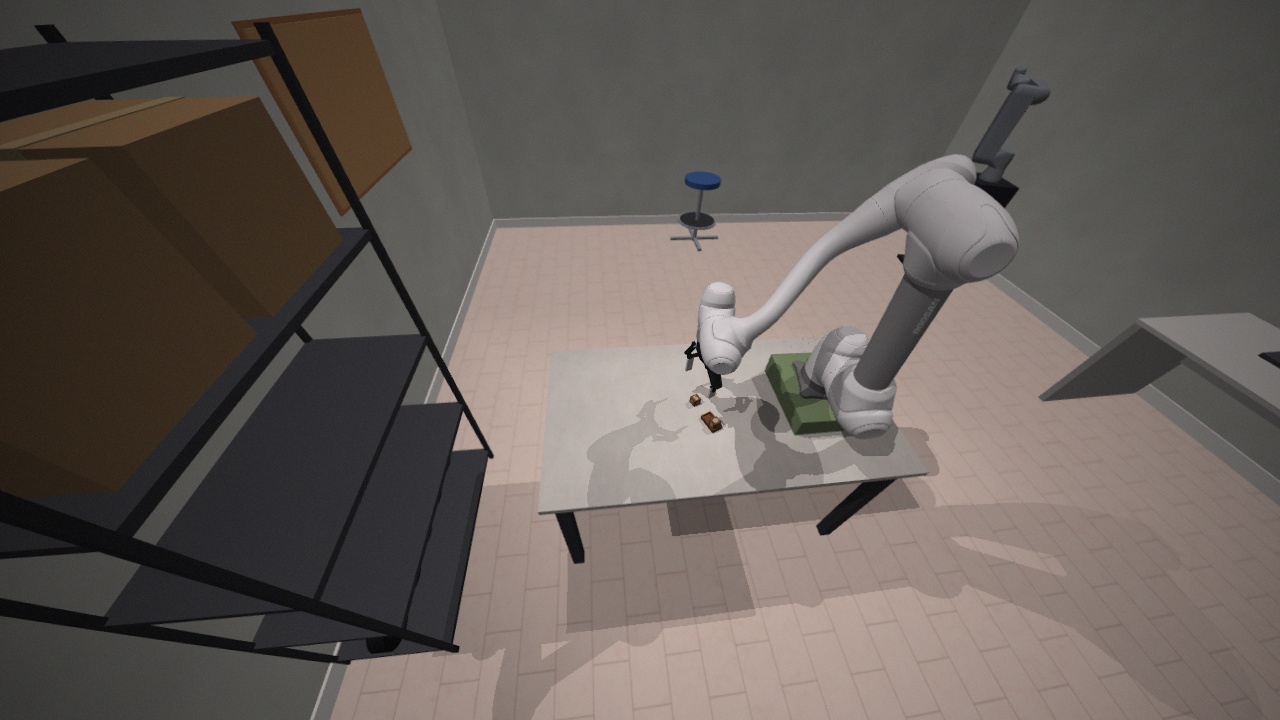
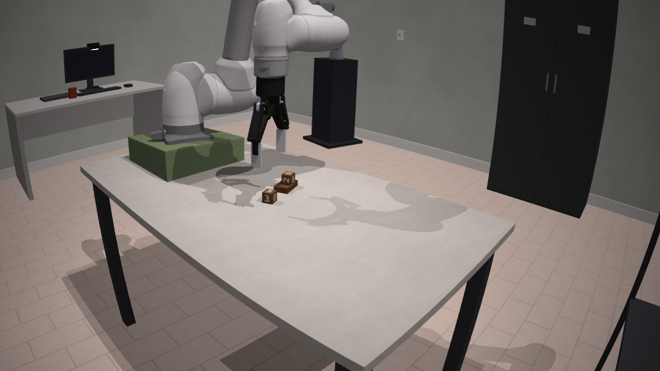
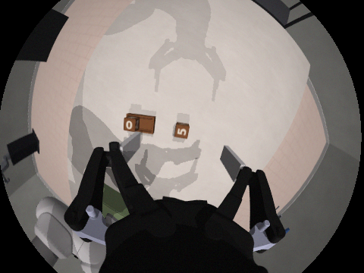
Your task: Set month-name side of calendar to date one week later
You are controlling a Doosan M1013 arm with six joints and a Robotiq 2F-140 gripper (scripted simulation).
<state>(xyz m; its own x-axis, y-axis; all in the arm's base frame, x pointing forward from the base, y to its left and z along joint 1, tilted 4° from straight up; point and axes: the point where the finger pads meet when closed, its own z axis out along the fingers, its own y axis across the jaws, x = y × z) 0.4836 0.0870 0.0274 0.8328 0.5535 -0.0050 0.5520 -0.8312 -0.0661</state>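
Observation:
A small brown tray (image 2: 285, 185) lies on the grey table and holds one brown number cube (image 2: 287, 178) at one end; the cube shows a sideways 2 in the exterior view and a 0 on top in the wrist view (image 3: 130, 123). A second cube (image 2: 268, 196) sits loose on the table beside the tray, showing a 3 in the exterior view and a 5 on top in the wrist view (image 3: 181, 130). My gripper (image 2: 268, 150) hangs wide open and empty above the table, behind both cubes and well clear of them; it also shows in the wrist view (image 3: 177, 154).
The arm's green base block (image 2: 185, 151) stands at the table's back left. A desk with a monitor (image 2: 88, 64) and a tall black cabinet (image 2: 551, 97) stand away from the table. A shelf rack with boxes (image 1: 179, 295) is to one side.

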